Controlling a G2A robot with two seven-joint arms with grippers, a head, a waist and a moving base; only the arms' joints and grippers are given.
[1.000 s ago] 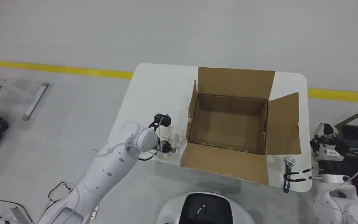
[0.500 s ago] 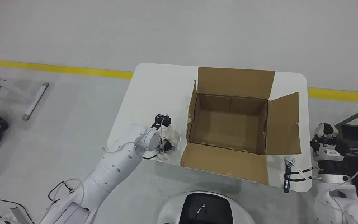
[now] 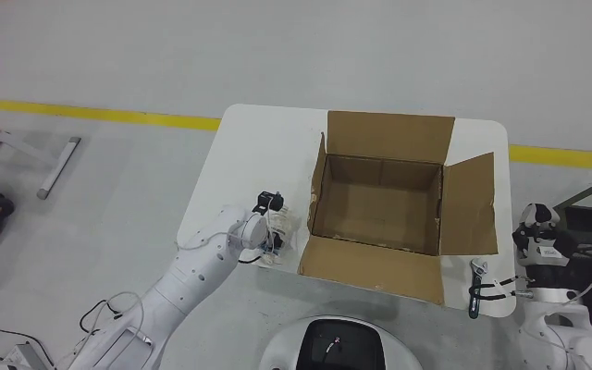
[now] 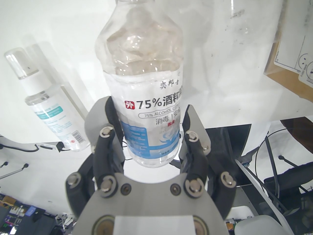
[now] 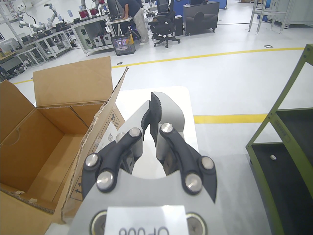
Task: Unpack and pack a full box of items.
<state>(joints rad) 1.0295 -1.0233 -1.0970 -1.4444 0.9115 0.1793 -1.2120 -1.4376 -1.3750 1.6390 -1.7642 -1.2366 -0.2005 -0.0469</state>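
Holding a clear plastic bottle [image 4: 141,74] by its lower, labelled part, the left end effector [image 4: 149,121] has one finger on each side of it, and both pads press against the plastic. The bottle's neck points away from the wrist, over the white table [image 4: 61,13]. I cannot tell whether the bottle touches the table or hangs just above it.

A smaller spray bottle [image 4: 46,103] with a clear cap lies on its side on the table, near the held bottle but apart from it. A corner of the cardboard box [image 4: 288,62] with a white sticker is on the other side of the held bottle.

From above, the left end effector [image 3: 271,231] is at the near left part of the table [image 3: 250,157], just beside the left wall of the box [image 3: 379,213] – the box stands open, its four flaps folded outward and its brown bottom in sight.

The right end effector [image 5: 152,113] has its fingers almost closed, with only a thin gap between the dark pads. It is at the near right corner of the table, beside the box's right flap [image 5: 97,128] – from above it shows at that corner [image 3: 476,287].
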